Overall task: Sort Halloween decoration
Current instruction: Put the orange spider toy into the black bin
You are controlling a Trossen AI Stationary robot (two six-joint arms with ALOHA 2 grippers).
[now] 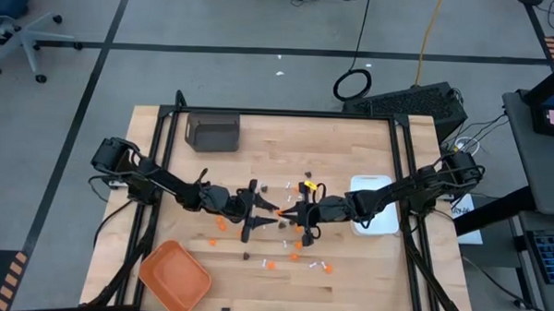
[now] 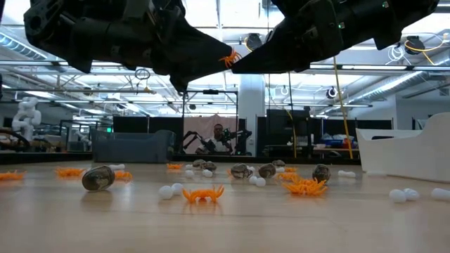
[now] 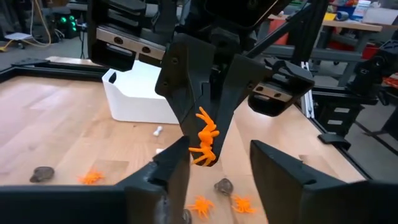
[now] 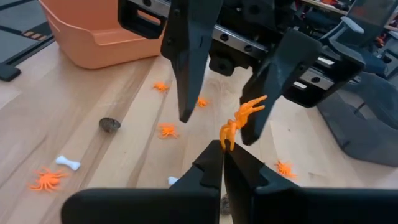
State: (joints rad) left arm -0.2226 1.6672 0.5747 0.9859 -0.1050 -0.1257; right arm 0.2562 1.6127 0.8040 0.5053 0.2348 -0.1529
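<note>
Now an orange spider (image 3: 204, 142) is pinched upright, long axis vertical, by the clenched right gripper (image 4: 224, 148); the left gripper (image 3: 214, 165) is spread around it.

The right gripper (image 3: 208, 158) pinches an orange spider (image 3: 204, 140) above the worktop (image 3: 56, 137) (white dish (image 3: 134, 99) behind), between the left gripper's (image 3: 214, 171) parted jaws
</note>
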